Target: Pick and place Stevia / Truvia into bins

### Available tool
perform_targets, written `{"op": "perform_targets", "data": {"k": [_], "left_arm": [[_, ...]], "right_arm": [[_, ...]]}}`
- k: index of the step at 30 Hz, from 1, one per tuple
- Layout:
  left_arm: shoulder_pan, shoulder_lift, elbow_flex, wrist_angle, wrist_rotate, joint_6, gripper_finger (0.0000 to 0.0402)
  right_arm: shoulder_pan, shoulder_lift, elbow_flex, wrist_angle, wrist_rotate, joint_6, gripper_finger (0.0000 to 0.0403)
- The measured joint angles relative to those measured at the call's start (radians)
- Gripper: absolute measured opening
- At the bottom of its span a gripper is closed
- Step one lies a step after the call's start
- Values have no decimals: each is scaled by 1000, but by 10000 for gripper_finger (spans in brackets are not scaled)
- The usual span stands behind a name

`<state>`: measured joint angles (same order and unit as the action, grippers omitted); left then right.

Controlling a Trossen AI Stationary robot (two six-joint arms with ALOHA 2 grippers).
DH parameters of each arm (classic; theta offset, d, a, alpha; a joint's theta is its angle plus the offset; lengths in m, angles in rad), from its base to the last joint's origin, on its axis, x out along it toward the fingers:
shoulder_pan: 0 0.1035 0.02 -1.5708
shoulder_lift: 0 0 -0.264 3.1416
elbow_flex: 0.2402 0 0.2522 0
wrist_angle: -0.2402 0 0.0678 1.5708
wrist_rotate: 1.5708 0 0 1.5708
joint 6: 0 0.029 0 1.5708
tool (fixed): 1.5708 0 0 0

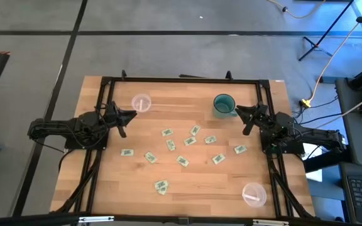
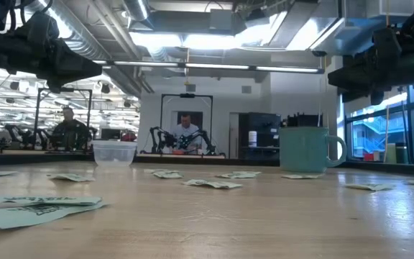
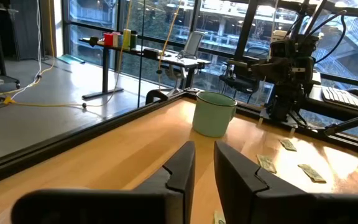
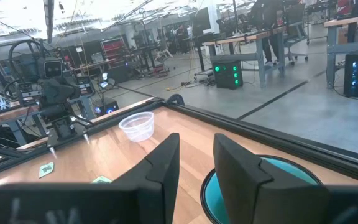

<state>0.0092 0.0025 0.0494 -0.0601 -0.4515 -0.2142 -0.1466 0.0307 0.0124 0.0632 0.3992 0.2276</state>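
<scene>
Several white-and-green Stevia sachets (image 1: 170,145) lie flat and scattered over the middle of the wooden table, also seen in the low view (image 2: 210,184). One clear cup (image 1: 141,103) stands upright near the far left. A second clear cup (image 1: 254,194) stands near the near right corner. My left gripper (image 1: 127,122) hovers open at the table's left side, above the wood, close to the far-left cup. My right gripper (image 1: 246,119) hovers open at the right side, just beside the teal mug (image 1: 224,104). Neither holds anything.
The teal mug (image 2: 305,149) stands upright at the far right of the table, directly under and ahead of my right gripper's fingers (image 4: 166,158). A black frame (image 1: 181,80) borders the table's far edge and sides. People sit at benches in the room beyond.
</scene>
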Motion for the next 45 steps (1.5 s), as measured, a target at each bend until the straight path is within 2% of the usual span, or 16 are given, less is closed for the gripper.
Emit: {"op": "perform_targets", "data": {"k": [19, 30, 45], "left_arm": [[0, 0, 0, 0, 0, 0, 56], [0, 0, 0, 0, 0, 0, 54], [0, 0, 0, 0, -1, 0, 53]], "right_arm": [[0, 0, 0, 0, 0, -5, 102], [0, 0, 0, 0, 0, 60, 102], [0, 0, 0, 0, 0, 25, 102]]}}
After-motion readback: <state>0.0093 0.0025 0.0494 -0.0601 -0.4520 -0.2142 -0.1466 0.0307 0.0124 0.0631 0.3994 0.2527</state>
